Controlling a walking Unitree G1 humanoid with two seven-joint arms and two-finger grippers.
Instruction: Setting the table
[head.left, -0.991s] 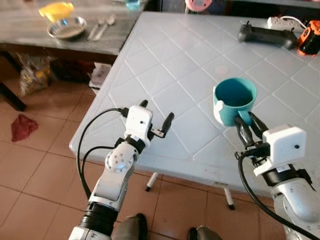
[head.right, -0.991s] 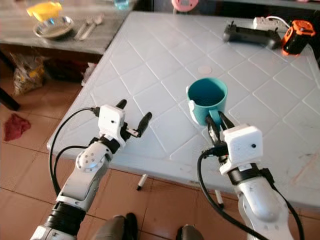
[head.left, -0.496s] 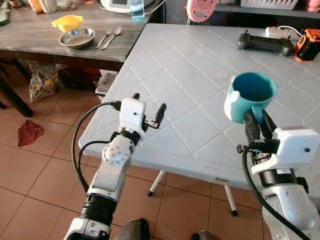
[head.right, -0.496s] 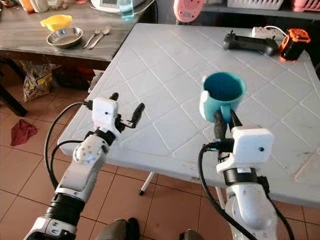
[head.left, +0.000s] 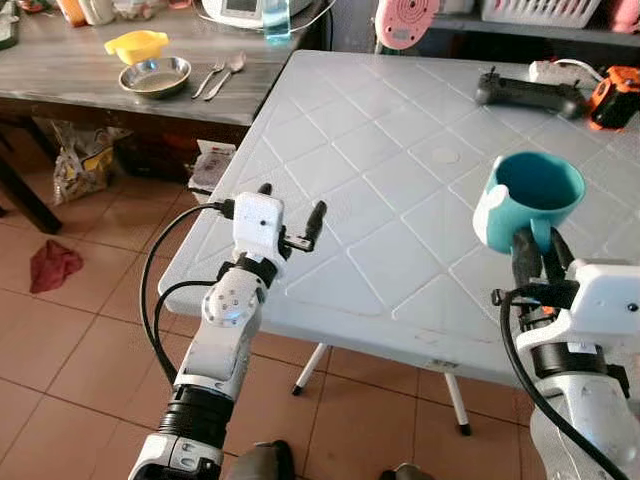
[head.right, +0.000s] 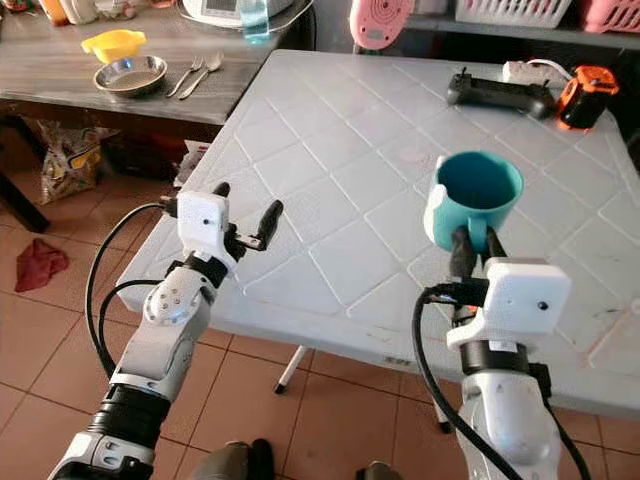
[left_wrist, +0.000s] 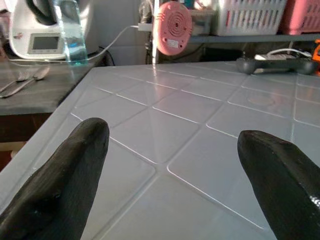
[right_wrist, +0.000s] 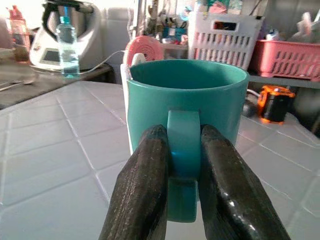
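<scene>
A teal mug (head.left: 531, 201) hangs upright above the near right part of the white table (head.left: 380, 150). My right gripper (head.left: 538, 262) is shut on its handle (right_wrist: 182, 145), one black finger on each side. My left gripper (head.left: 290, 213) stands open over the table's near left corner, with nothing between its fingers (left_wrist: 75, 165). On the dark wooden side table (head.left: 60, 75) at the far left lie a steel bowl (head.left: 154, 76), a yellow dish (head.left: 137, 45), and a fork and spoon (head.left: 220, 73).
A black game controller (head.left: 530, 93), an orange tape measure (head.left: 613, 86) and a white power strip (head.left: 552, 68) lie at the table's far right. A pink fan (head.left: 405, 18), a water bottle (left_wrist: 69, 32) and baskets (right_wrist: 227, 30) stand beyond. A red rag (head.left: 52, 266) lies on the tiled floor.
My right gripper has carried the mug up and to the right. The camera has lifted, bringing more of the far side into view. The left gripper stays open by the corner.
</scene>
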